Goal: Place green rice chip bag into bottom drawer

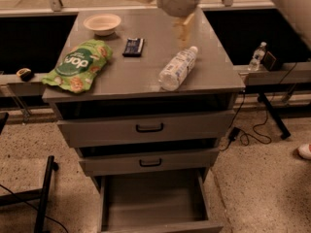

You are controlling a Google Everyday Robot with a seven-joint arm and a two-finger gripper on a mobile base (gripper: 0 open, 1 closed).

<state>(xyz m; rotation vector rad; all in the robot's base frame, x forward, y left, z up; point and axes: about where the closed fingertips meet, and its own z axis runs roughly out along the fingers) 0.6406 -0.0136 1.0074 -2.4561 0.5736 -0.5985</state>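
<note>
The green rice chip bag (77, 66) lies flat on the left side of the grey cabinet top (146, 81), its front corner hanging over the edge. The bottom drawer (150, 205) is pulled open below, its grey inside bare. My gripper (163, 11) hangs over the back middle of the cabinet top, above and to the right of the bag, and does not touch it. Its two tan fingers (184, 28) stand wide apart, open and empty.
A clear water bottle (177, 68) lies on the cabinet's right side. A tan bowl (102, 23) and a dark bar (133, 46) sit at the back. The top drawer (150, 127) and middle drawer (150, 162) are slightly ajar. Cables run on the floor at right.
</note>
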